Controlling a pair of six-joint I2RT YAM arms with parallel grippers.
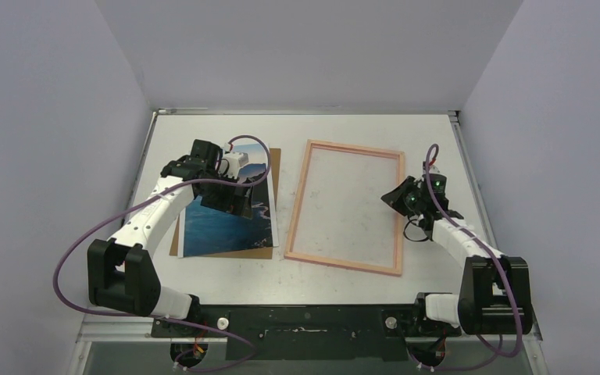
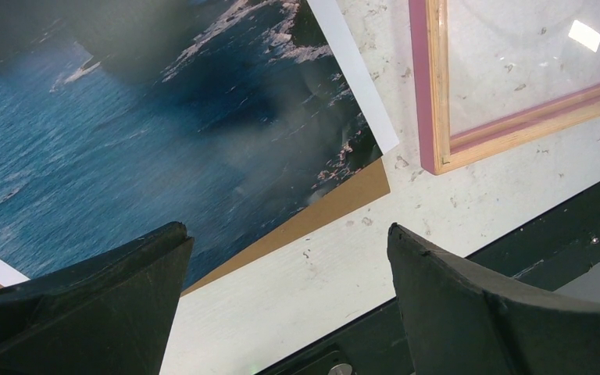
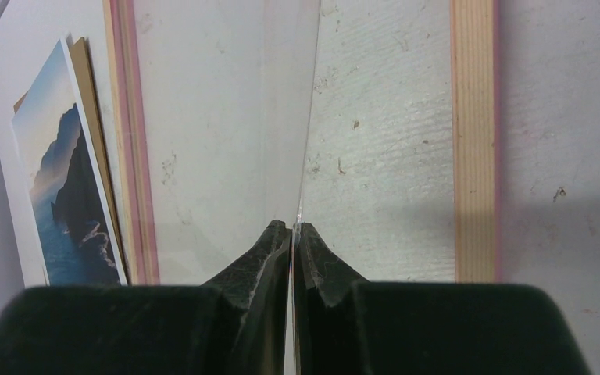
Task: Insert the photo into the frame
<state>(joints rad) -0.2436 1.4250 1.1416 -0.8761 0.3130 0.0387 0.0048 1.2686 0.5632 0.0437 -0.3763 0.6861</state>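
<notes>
L arm [image 1: 152,215] reaches up and inward from its base, wrist bent down over the upper half of the photo [image 1: 226,223]. L gripper [image 2: 287,234] hangs above the print's right half, fingers [image 2: 125,289] spread wide, nothing between them, no contact seen. The photo lies flat, slightly skewed, on the brown backing board [image 1: 276,164] at table [image 1: 359,129] left; board corner pokes out past the print in the wrist view. R arm [image 1: 457,234] runs up and inward from its base, R gripper [image 3: 291,226] pointing at the frame's right rail, approx. mid-length. Its fingers are pinched together on the edge of a thin clear pane [image 3: 226,117], which stands tilted up inside the frame; how far the pane's other edge is lifted cannot be told. The frame [image 1: 344,265] lies flat, centre-right, long side running away from the bases, a bit rotated. Its left rail is just beside the board's right edge, only a narrow strip of table between. Open table beyond the far rail; a band along the near rail before the black base bar [image 1: 305,320]; wider margin on the right side, occupied by R arm.
</notes>
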